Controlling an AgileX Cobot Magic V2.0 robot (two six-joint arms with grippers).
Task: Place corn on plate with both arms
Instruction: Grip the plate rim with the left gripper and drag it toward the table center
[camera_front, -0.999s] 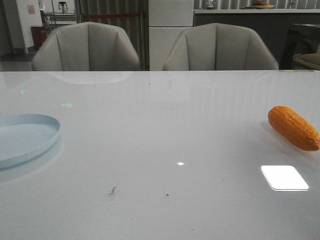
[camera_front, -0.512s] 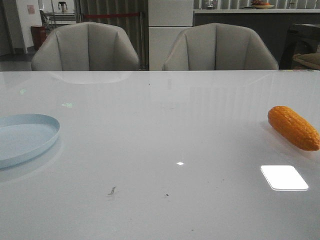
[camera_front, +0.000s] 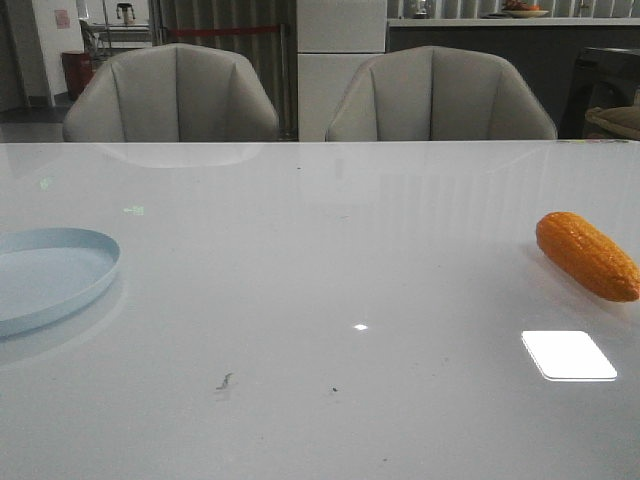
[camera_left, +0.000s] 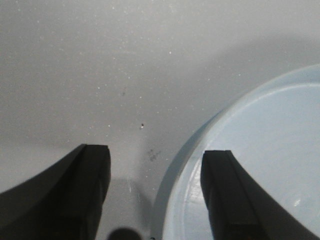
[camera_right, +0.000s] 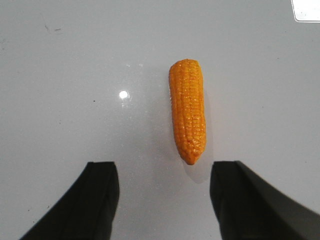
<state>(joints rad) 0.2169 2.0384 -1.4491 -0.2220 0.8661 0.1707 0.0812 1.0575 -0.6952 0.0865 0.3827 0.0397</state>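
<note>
Corn lying unmarked at table's right, plate plain at left, both hands spread apart, empty.

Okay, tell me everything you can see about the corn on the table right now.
The corn is a single glossy orange cob with neat rows of small bumpy kernels, looking like plastic. It has no husk or leaves. One end is blunt and rounded, the other tapers to a point. It lies flat on the white table on the right side, far from the pale blue plate on the left. Nothing touches it but the table. In the right wrist view its pointed end faces the open right tool, which has not reached it.
</note>
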